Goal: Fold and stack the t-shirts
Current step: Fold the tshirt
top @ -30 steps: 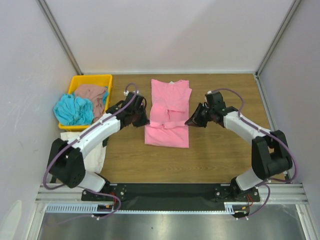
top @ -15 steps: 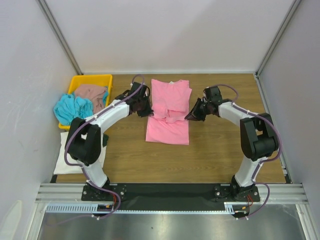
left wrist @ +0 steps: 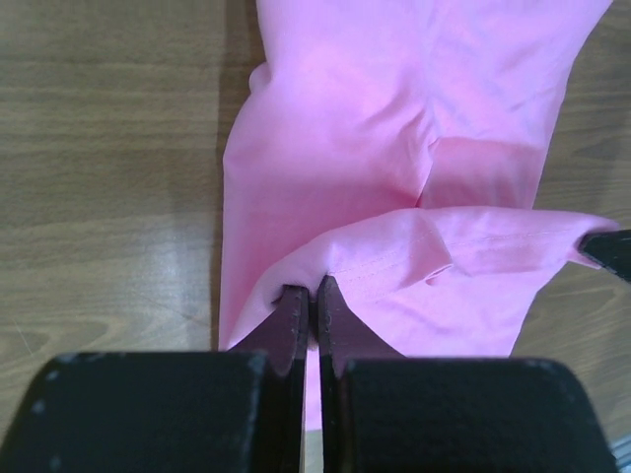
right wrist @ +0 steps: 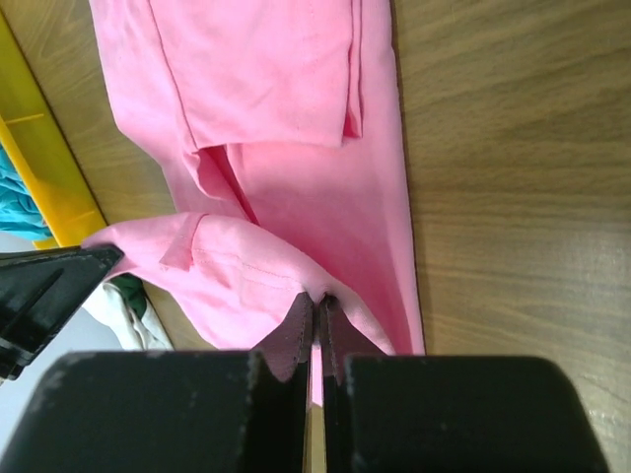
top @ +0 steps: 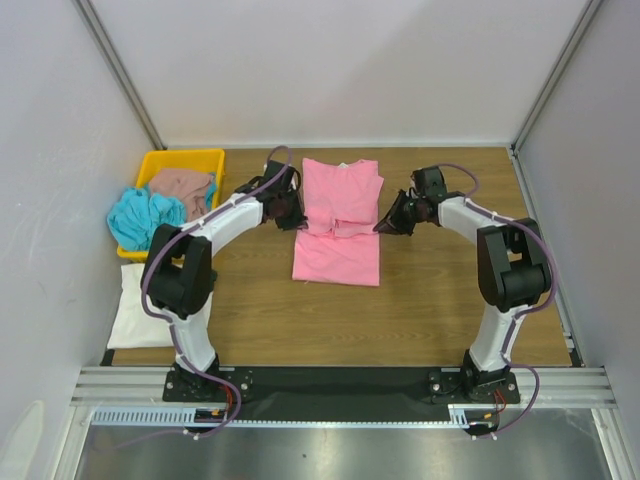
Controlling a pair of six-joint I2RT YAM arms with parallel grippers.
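The left gripper [left wrist: 314,296] and right gripper [right wrist: 317,301] are each clamped on an end of a raised edge of the pink shirt [top: 338,190], which lies mid-table. A crosswise fold looks to be in hand. The next move probably calls for both arms letting go of that edge. Other shirts wait in the yellow tray [top: 185,156].

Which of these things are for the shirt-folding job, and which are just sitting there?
For the job:
- pink t-shirt, its near edge pinched by the left tool and right tool
- turquoise t-shirt and brown-pink t-shirt, heaped in the yellow tray
- cream-white t-shirt, beside the left arm

Just sitting there:
- yellow tray
- wooden table
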